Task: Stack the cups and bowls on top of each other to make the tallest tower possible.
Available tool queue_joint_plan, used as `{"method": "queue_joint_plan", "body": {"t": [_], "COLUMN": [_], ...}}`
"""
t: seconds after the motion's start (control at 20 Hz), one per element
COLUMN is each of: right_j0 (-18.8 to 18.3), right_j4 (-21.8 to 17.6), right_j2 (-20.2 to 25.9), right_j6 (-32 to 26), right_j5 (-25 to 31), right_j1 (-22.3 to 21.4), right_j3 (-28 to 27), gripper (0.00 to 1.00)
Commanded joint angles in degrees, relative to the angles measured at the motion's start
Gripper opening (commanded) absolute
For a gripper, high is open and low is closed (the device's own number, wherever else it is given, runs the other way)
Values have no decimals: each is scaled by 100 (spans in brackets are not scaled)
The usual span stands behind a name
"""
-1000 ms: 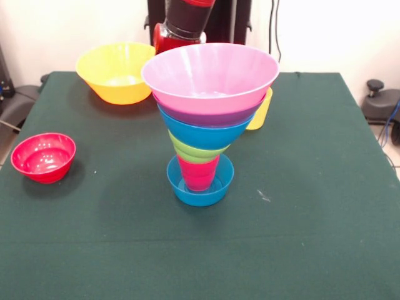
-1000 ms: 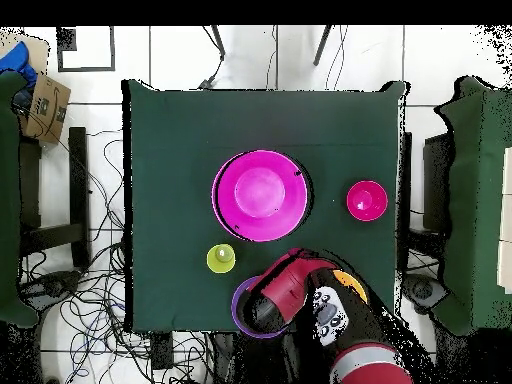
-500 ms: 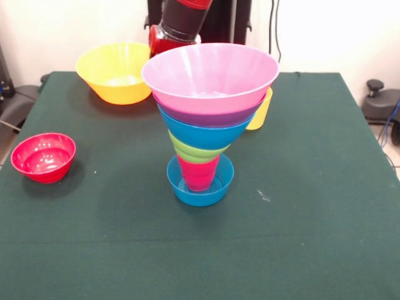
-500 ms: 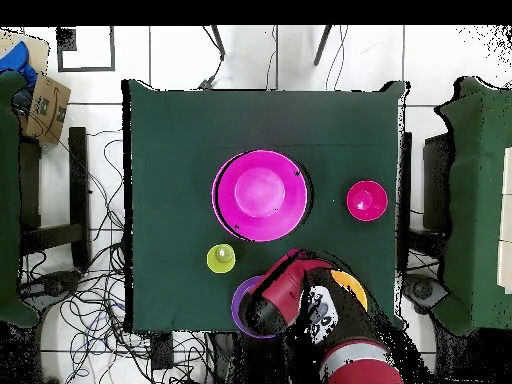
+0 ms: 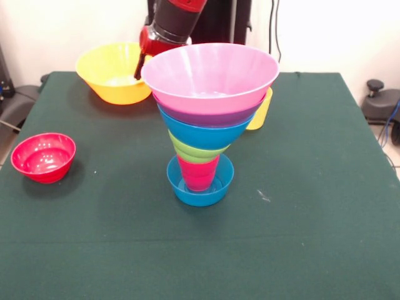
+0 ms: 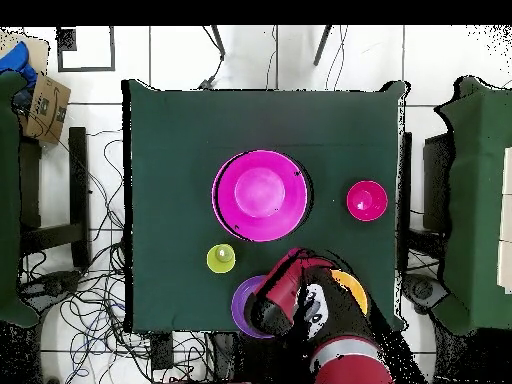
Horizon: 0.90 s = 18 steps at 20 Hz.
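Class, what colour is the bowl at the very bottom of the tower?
Blue, clearest in the front view.

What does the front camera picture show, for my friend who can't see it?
A tower of glossy plastic pieces stands mid-table: small blue bowl, red ribbed cup, lime green bowl, blue bowl, purple bowl, big pink bowl on top. A small red bowl sits left; the red and black arm hangs over a large yellow bowl behind.

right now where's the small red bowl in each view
Front view: the small red bowl sits alone at the left side of the table, left of the tower.
Overhead view: the same bowl lies right of the tower.
Shared landmark: the tower's pink top bowl, central in both.
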Motion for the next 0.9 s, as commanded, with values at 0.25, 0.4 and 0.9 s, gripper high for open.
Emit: {"method": "queue_joint_plan", "body": {"t": [0.25, 0.4, 0.9], "right_j0": [535, 666, 172], "right_j4": [-714, -700, 55], "right_j2": [-399, -619, -344], "right_j6": [1106, 1171, 334], "right_j5": [-1145, -1323, -1391], "right_j1": [575, 692, 606], "right_j3": [-808, -888, -579], "gripper": [100, 100, 100]}}
